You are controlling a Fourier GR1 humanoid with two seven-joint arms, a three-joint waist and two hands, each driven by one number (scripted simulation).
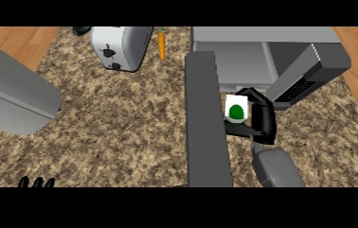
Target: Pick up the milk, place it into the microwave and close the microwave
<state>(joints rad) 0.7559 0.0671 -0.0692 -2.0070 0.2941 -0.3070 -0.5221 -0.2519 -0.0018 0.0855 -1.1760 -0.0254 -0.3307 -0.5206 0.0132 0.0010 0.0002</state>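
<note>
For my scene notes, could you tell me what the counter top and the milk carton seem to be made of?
Counter top: looks like speckled granite, its brown and beige mottling matte. Milk carton, held by the right hand: probably coated paperboard, flat white faces with a printed green mark.

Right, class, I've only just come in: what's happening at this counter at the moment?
The robot's right hand is curled round a white milk carton with a green mark, holding it just in front of the microwave. The microwave door stands open, reaching toward the robot, and the carton is not yet inside. The left hand rests at the view's lower left edge, fingers up. A toaster and a carrot lie further back on the counter.
</note>
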